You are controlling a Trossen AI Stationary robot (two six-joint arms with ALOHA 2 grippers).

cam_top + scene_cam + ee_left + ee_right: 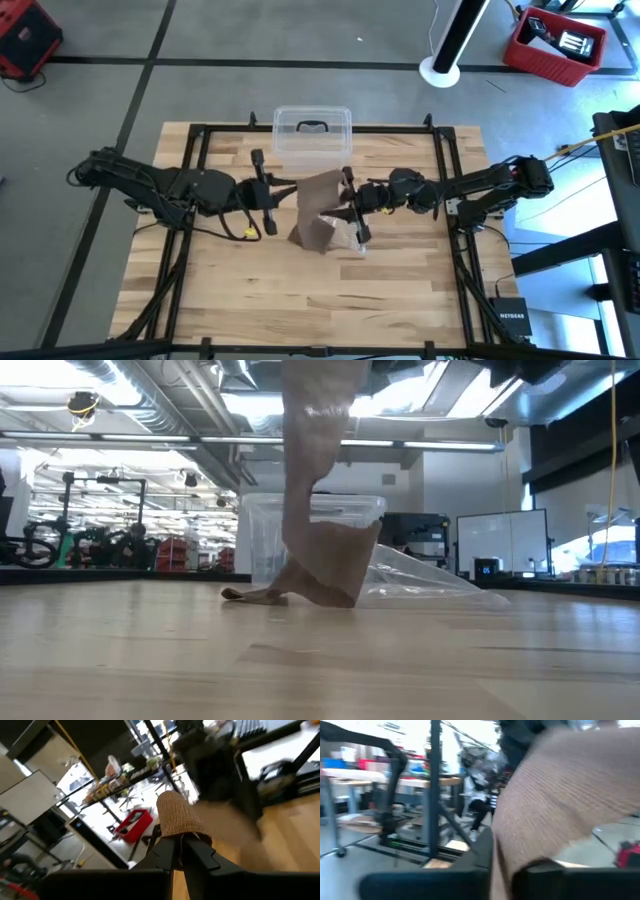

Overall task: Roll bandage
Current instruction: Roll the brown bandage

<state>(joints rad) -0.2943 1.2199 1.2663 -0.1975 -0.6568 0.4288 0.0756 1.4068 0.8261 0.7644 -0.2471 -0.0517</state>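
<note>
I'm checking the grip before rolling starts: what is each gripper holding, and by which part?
Both hold the bandage. The left gripper pinches one end of the strip, lifted off the table. The right gripper is shut on the fabric further along; its lowest part trails on the table.

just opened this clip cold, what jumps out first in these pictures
The brown bandage stands out: it is held up above the middle of the table between the two arms, its lower end trailing onto the wood. The left gripper pinches a rolled end of it, and the right gripper is closed on the cloth from the other side. Behind it sits a clear plastic box at the table's far edge.
</note>
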